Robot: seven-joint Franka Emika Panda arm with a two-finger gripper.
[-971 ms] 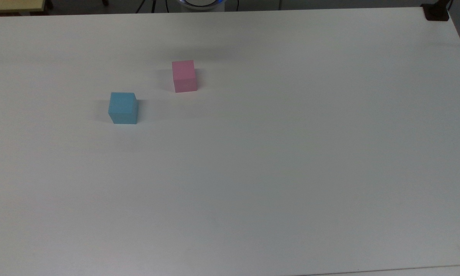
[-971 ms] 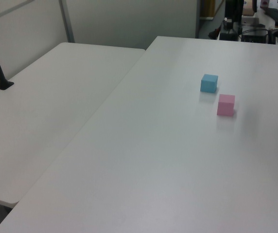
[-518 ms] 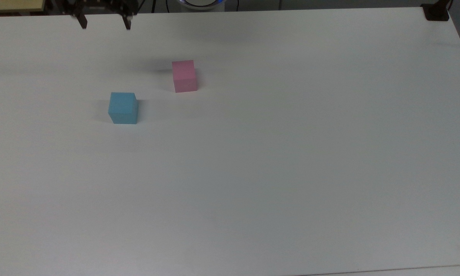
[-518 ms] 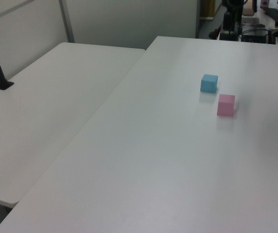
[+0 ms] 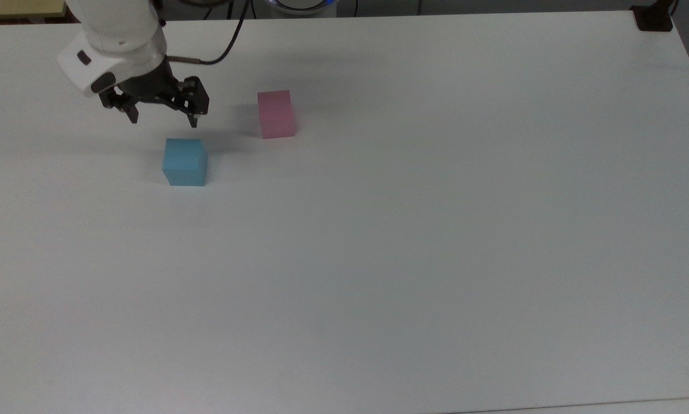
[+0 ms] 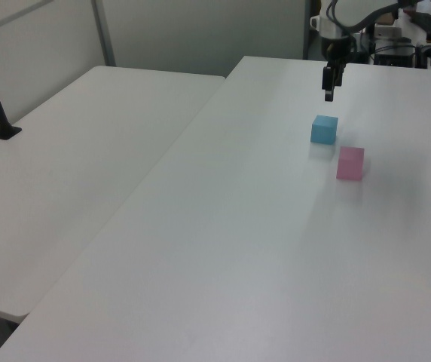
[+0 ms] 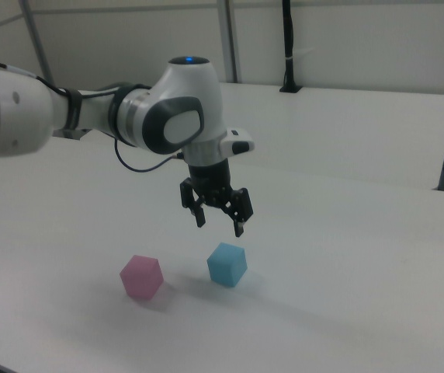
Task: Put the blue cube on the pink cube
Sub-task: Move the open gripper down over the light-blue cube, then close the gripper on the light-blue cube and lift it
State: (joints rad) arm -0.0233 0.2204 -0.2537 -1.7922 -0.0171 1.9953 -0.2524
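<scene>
Right view: end effector (spread) above blue cube.

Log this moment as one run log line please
phase: approach | gripper: jaws open, above blue cube | pink cube: on table, apart | stacked: no

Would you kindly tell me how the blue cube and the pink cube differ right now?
The blue cube is sky blue; the pink cube is pale pink. In the right view, the open pincer hangs just above the blue cube, while the pink cube sits apart to the right view's left. Both look similar in size and rest on the table.
</scene>
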